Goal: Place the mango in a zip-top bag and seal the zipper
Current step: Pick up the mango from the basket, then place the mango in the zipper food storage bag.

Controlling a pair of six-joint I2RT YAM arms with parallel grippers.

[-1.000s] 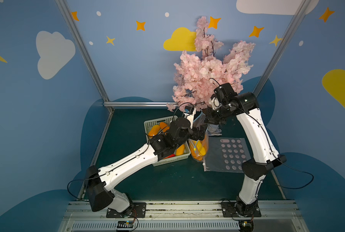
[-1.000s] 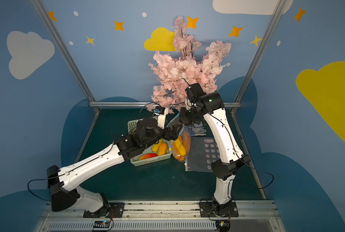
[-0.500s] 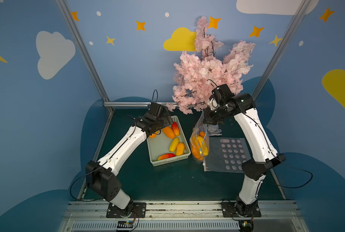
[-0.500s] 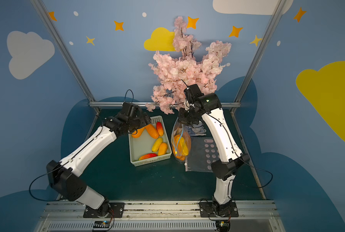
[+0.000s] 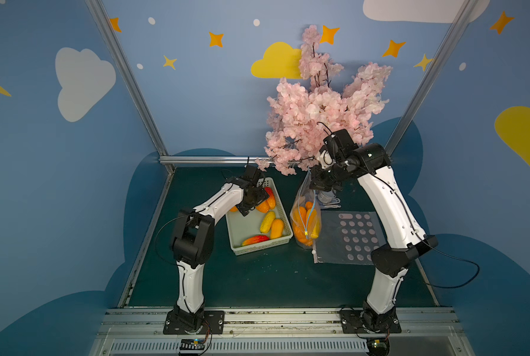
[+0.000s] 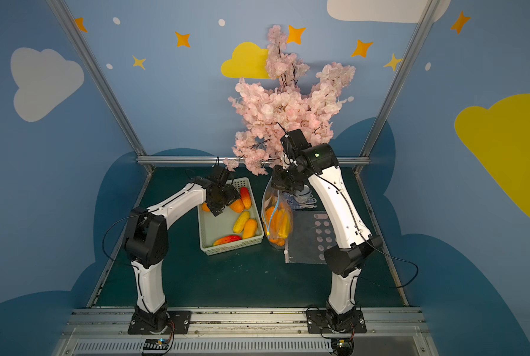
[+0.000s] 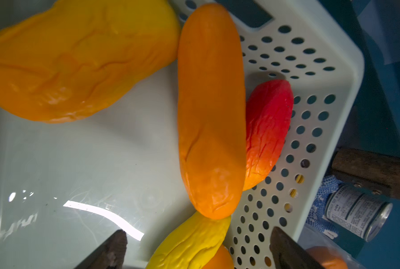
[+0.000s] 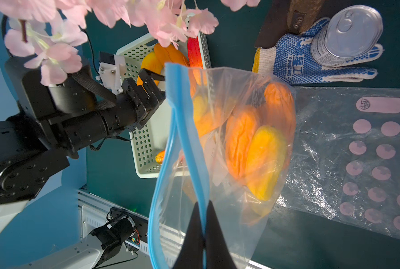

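Orange mango (image 7: 211,111), long axis toward wide-open left gripper (image 7: 199,233) (right gripper (image 8: 203,209) tight on zip-top bag (image 8: 229,97))

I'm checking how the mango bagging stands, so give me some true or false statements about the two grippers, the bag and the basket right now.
1. The right gripper is shut on the blue zipper edge of the clear plastic zip-top bag. True.
2. That bag is empty. False: orange and yellow mangoes sit inside it.
3. The left gripper is open over the pale green perforated plastic basket. True.
4. The silver tin can is in the basket. False: it lies on the blue-and-white knitted glove outside it.
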